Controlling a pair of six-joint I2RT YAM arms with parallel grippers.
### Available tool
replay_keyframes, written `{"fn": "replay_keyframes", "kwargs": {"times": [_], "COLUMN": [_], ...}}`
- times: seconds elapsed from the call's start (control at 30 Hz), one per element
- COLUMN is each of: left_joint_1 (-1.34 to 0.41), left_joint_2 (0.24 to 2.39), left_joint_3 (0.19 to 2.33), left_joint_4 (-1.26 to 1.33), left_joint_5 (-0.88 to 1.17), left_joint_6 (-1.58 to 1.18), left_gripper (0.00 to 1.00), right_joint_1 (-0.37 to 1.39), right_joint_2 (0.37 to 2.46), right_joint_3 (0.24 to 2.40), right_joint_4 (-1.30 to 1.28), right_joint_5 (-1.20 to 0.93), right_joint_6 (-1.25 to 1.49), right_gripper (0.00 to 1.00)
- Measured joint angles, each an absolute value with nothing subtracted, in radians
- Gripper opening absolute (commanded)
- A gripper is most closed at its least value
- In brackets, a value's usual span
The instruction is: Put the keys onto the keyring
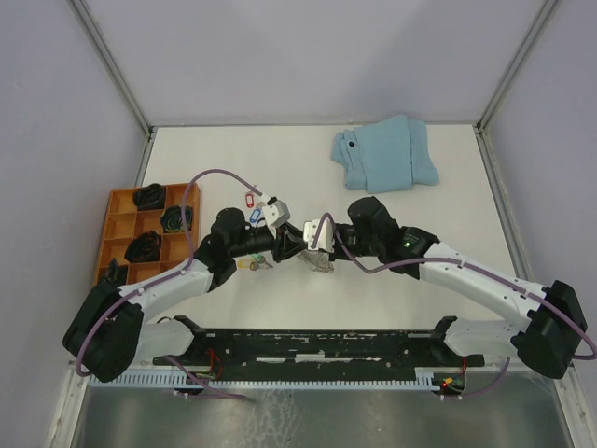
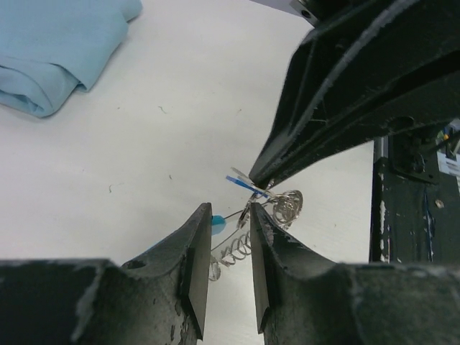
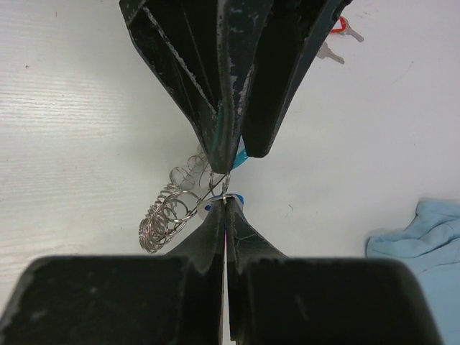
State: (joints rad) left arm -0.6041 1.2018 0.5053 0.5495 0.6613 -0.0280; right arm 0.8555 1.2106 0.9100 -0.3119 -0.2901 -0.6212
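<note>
**Centre of the desk (image 1: 280, 159), seen from above and from both wrists.** We are showing the 2 arms meeting tip to tip over the keyring (image 3: 167, 215). Its grey wire coils are hanging above the desk near the middle, just beside both claws.

The right claw (image 3: 225, 208) is pressing its fingers flat together and pinching the keyring. A small blue-and-white flat piece is sticking out of its tips, and we cannot tell whether that piece belongs to the ring or to a tag.

The left claw (image 2: 228, 210) is holding its fingers (image 2: 192, 273) apart, with the desk showing through the gap. A thin wire and a bright blue bit of the keyring are hanging at its tips. We cannot tell whether they are touching the fingers.

The keys (image 1: 253, 264) are lying loose on the desk around the left arm, near the keyring but apart from it:
- 1 key with a red tag (image 1: 248, 199) and 1 with a blue tag (image 1: 255, 215) are lying on the far side of the arm.
- 2 more are lying on its near side.

At the desk's left edge an orange tray (image 1: 119, 217) is sitting, divided into compartments. At least 4 of these are each holding a black object (image 1: 149, 198), too small for us to identify.

A folded light-blue cloth (image 1: 384, 154) is lying at the desk's far edge, just right of centre, well apart from both claws.
</note>
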Motion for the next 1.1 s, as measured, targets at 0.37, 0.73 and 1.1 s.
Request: {"fn": "replay_keyframes", "kwargs": {"times": [0.37, 0.73, 1.1], "left_joint_1": [-0.604, -0.603, -0.604], "left_joint_2": [1.217, 1.248, 1.244], "left_joint_3": [0.539, 0.575, 0.585], "left_joint_4": [0.456, 0.41, 0.371], "left_joint_5": [0.816, 0.868, 0.874], "left_joint_6": [0.087, 0.164, 0.212], "left_gripper": [0.35, 0.07, 0.03], "right_joint_1": [0.855, 0.855, 0.86], "right_joint_2": [1.229, 1.235, 1.213], "right_joint_3": [0.948, 0.962, 0.947], "right_joint_4": [-0.348, -0.384, -0.397], "right_joint_5": [-0.321, -0.349, -0.323], "right_joint_6": [-0.646, -0.653, -0.653], "right_gripper": [0.01, 0.01, 0.01]}}
